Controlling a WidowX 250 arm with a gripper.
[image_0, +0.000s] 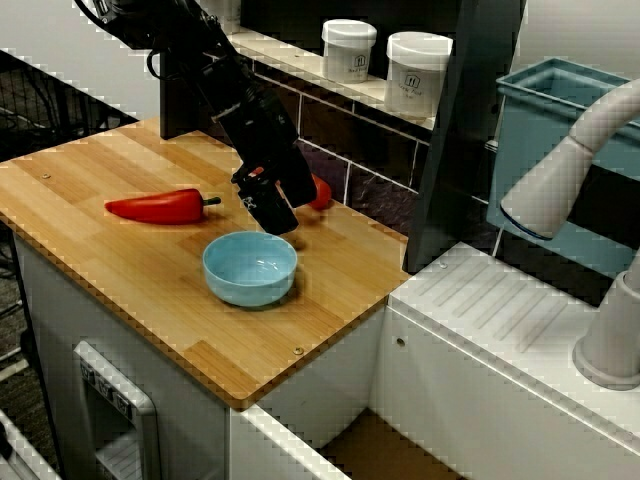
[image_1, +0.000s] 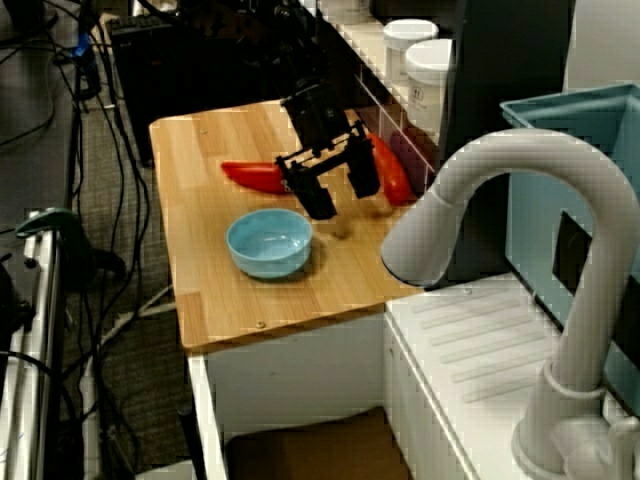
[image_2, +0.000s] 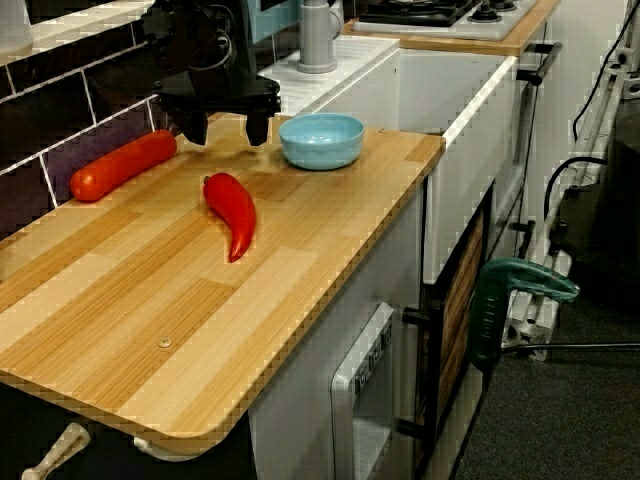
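Counter-length view, read left to right. Far left, by the dark tiled wall: long orange-red sausage-shaped piece (image_2: 122, 165), flat on the wooden worktop (image_2: 180, 330). Just right of it: black gripper (image_2: 228, 125), hanging a little above the wood and pointing down, fingers (image_2: 195, 128) spread wide with nothing between them, touching neither the piece nor anything else. In front of the gripper, nearer the camera: red pepper (image_2: 232, 212), flat on the wood, thin tip toward the camera, apart from the fingers. Further right, near the worktop's far corner: light blue bowl (image_2: 321, 140), upright, empty, close beside the gripper. Beyond it: grey faucet on a white unit.

Front view, again left to right. Red pepper (image_0: 160, 206) first, stem toward the arm. Then the gripper (image_0: 275, 215), just above and behind the bowl (image_0: 250, 267), hiding most of the sausage-shaped piece (image_0: 320, 192). Up on the shelf: two white jars (image_0: 417, 72). Far right: pale faucet (image_0: 570, 170).

Sink-side view: gripper (image_1: 342, 198) plainly wide and empty.
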